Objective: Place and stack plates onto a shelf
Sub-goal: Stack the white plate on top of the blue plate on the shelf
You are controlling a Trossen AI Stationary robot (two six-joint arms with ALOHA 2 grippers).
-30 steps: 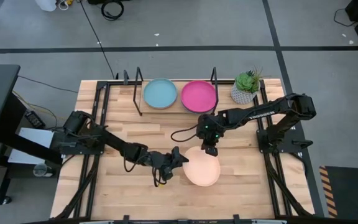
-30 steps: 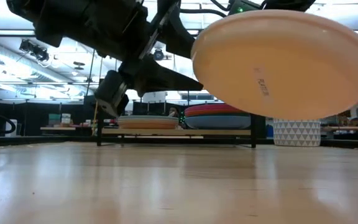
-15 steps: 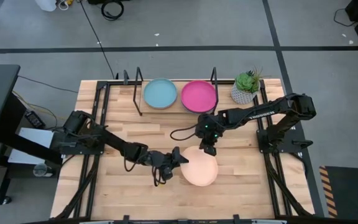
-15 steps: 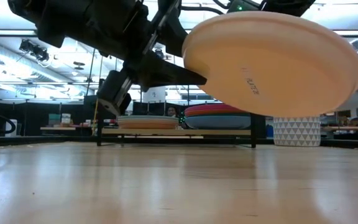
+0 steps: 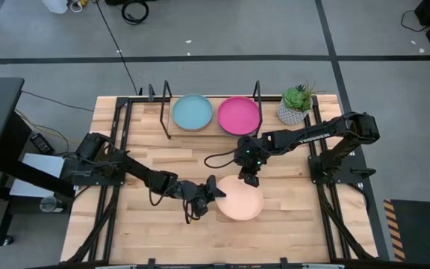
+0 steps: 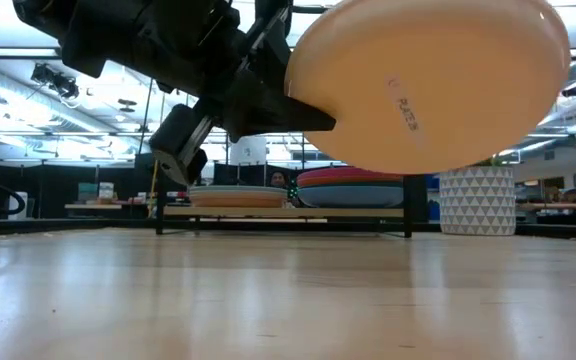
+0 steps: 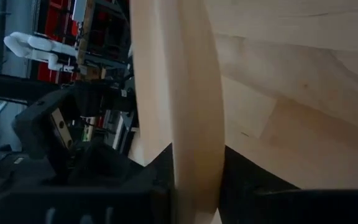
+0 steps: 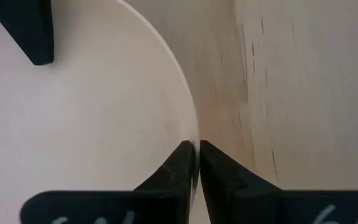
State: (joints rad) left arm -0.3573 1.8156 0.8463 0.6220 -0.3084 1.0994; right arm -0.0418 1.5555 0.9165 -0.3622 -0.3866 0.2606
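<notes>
plates: two stacks are seen on the shelf [image 5: 213, 127] at the table's far edge, one topped by the light blue plate [image 5: 192, 112], the other by the magenta plate [image 5: 239, 115]; in the low view other plates are seen under each top plate, but their number cannot be told.
salmon plate: the salmon plate [image 5: 240, 197] is held clear of the tabletop [image 5: 155, 161] near the table's middle front, tilted, well apart from the shelf.
left gripper: the left gripper [image 5: 213, 190] is set at the plate's left rim; in its wrist view the rim [image 7: 191, 124] is seen between the dark fingers, so it is judged to be gripping the salmon plate.
right gripper: the right gripper [image 5: 249, 178] is set at the plate's far rim; in its wrist view the fingertips [image 8: 184, 163] are pinched on the rim's edge, so a grip on the salmon plate is judged here too.
progress: shelving is judged partly done; this plate is left to be carried back and set on a stack, and no other loose plates are seen on the table.
open room: bare wood is seen between plate and shelf.
edges: the black hoop frames [image 5: 163, 104] and the potted plant [image 5: 295, 104] just beside the magenta stack are to be cleared.
</notes>
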